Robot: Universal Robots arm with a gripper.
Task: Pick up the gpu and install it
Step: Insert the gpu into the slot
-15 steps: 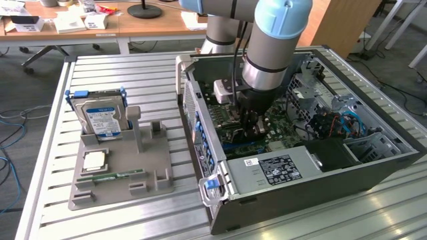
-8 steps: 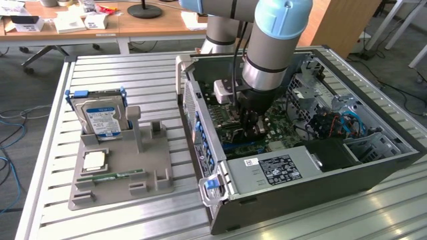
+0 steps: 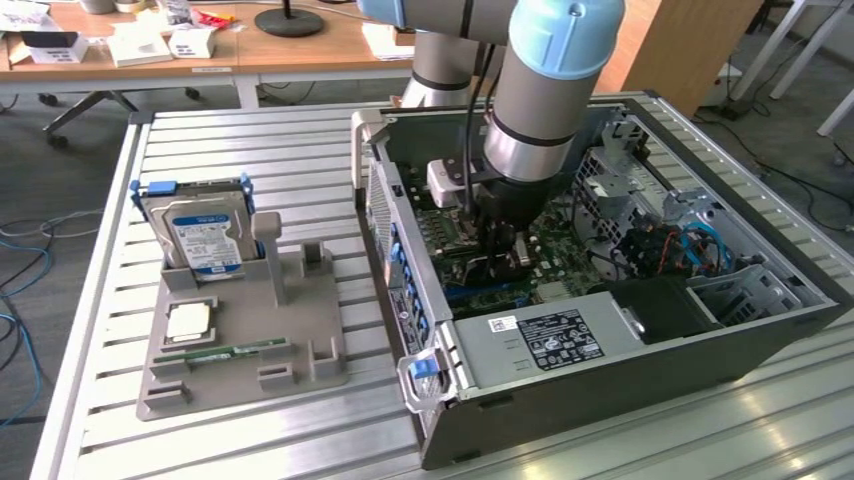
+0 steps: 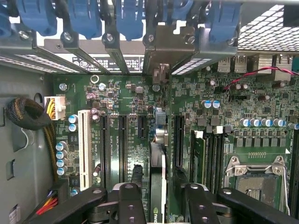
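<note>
Exterior view: the arm reaches down into the open computer case (image 3: 787,330), and the gripper (image 3: 497,245) hangs low over the green motherboard (image 3: 561,290) near the middle of the case. From here I cannot tell how wide its fingers stand, and the card below it is hidden by the tool. Just beyond the gripper, toward the near end of the case, lies the grey power supply (image 3: 561,335). Well away from the tool, outside the case on the slatted table (image 3: 94,430), sits a grey holder (image 3: 307,375). It carries a hard drive (image 3: 200,235) standing on edge, a square chip (image 3: 187,320) and a narrow green memory stick (image 3: 220,352).

Wrist view: the gpu (image 4: 158,168) stands on edge in a slot of the motherboard (image 4: 131,102), straight between the two black fingers (image 4: 133,200). The gripper (image 4: 159,196) is spread wider than the card. A gap shows on each side, so the fingers straddle it without touching and hold nothing. The card's metal bracket (image 4: 161,51) meets the rear wall of the case, ahead of the fingertips, under a row of blue clips (image 4: 84,18). To one side of the tool lies a white slot (image 4: 84,149); to the other, the empty processor socket (image 4: 257,179).
</note>
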